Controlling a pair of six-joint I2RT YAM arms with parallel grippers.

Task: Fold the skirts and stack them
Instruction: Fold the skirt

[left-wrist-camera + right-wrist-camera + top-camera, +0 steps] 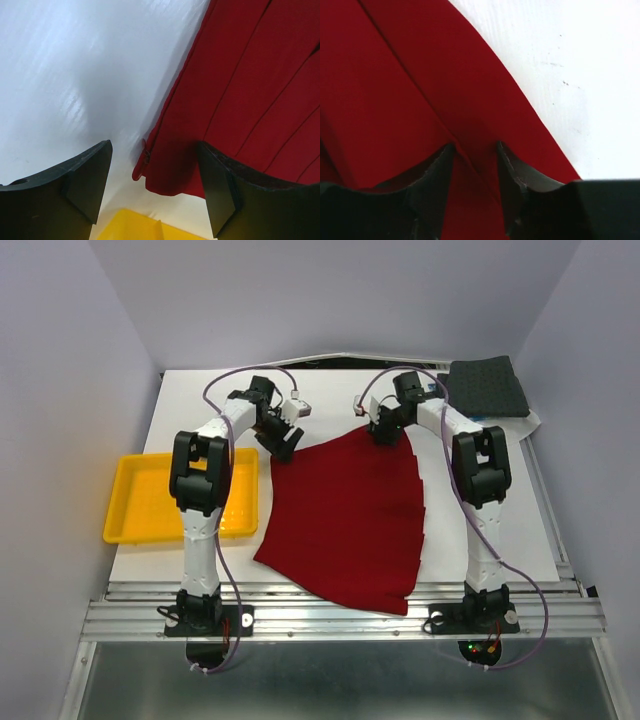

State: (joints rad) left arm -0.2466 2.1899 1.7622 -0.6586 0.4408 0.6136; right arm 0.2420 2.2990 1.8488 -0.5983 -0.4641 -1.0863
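Note:
The deep red skirt lies spread flat in the middle of the white table, its narrow waist end at the back. My left gripper is open, its jaws straddling the skirt's back left corner just above the table. My right gripper is open at the back right corner, fingertips down on the red cloth with a pleat line running between them. The dark charcoal grey skirt lies folded at the back right corner of the table. The blue floral skirt lies under the dark grey one, its edges peeking out.
A yellow plastic tray sits at the table's left edge beside the left arm; its rim also shows in the left wrist view. White walls close in the table on three sides. A metal rail runs along the front edge.

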